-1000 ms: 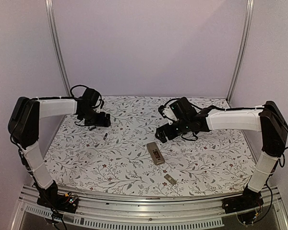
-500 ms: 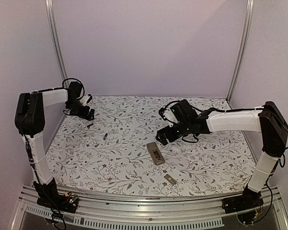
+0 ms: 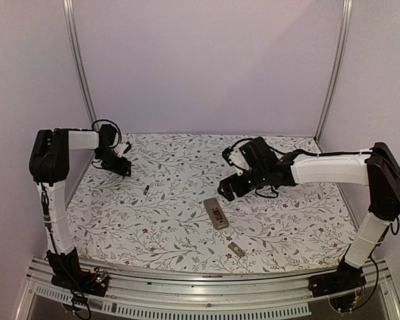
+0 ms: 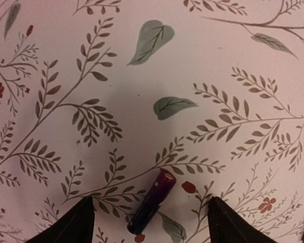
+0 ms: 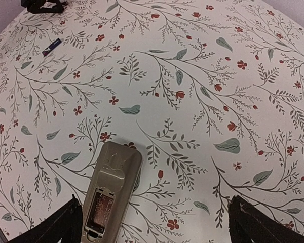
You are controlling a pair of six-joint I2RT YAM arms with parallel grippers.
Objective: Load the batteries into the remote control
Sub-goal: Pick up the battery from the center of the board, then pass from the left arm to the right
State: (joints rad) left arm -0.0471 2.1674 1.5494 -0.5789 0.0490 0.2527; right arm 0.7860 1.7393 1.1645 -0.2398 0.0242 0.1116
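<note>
Dark purple-black cylinder, entry one: battery (image 4: 154, 200), being shown flat on the floral cloth (image 4: 202, 61), well to the left of the remote control (image 3: 217, 213) and farther back. Its long axis is being presented on a diagonal in the left wrist view, lower left to upper right, askew to the closing line of the left gripper (image 4: 149, 215). That claw is being held apart, one finger on each side, with nothing being touched.

Entry two: second battery (image 3: 147, 191), being seen left of the remote control and nearer to it than the first.

Entry three: remote control, tan back being shown uppermost, recess uncovered. Its long axis is being laid near to far, the far end leaning slightly left. The right gripper (image 5: 153, 212) is being held just beyond that far end, jaws wide apart and empty.

Entry four: grey cover piece (image 3: 235, 250), on the near side of the remote control, slightly right.

Hazards, as judged: a slim round cell being pinched askew is likely being rolled or squirted free. The cloth may be getting snagged by low fingertips. Polarity cannot be read, so reversed seating is being risked.
</note>
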